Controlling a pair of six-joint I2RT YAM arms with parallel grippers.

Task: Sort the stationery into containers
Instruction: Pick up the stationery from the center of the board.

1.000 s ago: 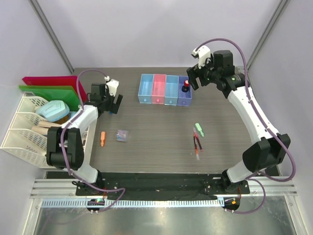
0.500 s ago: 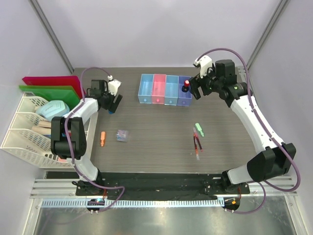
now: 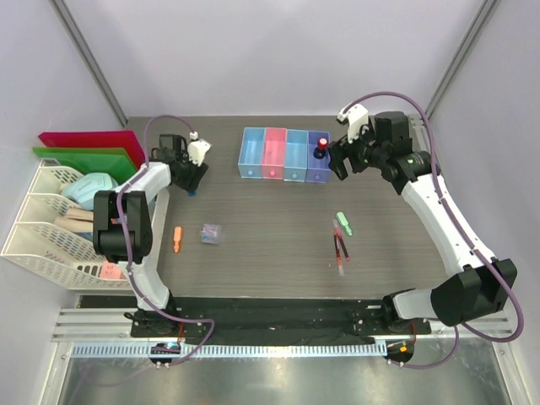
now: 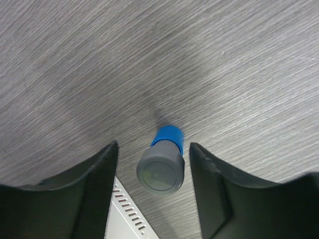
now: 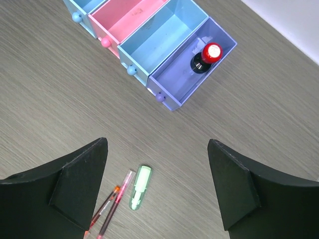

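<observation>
We see the left gripper (image 4: 153,146) straddling the blue-capped bottle (image 4: 162,167), jaws apart, no grip, on the grey wood-grain table (image 4: 224,59) left of the boxes (image 3: 253,156). Our right gripper (image 5: 157,143) hangs wide; red-capped bottle (image 5: 208,55) stands in the purple box (image 5: 172,84) beyond it, green eraser (image 5: 139,193) and pens (image 5: 112,209) nearer.

From above, the left tool (image 3: 192,182) hides most of the blue-capped bottle (image 4: 161,164). The right wrist view cuts the thin pens (image 5: 121,194) at its bottom edge and the leftmost light blue box (image 5: 79,10) at its top.
</observation>
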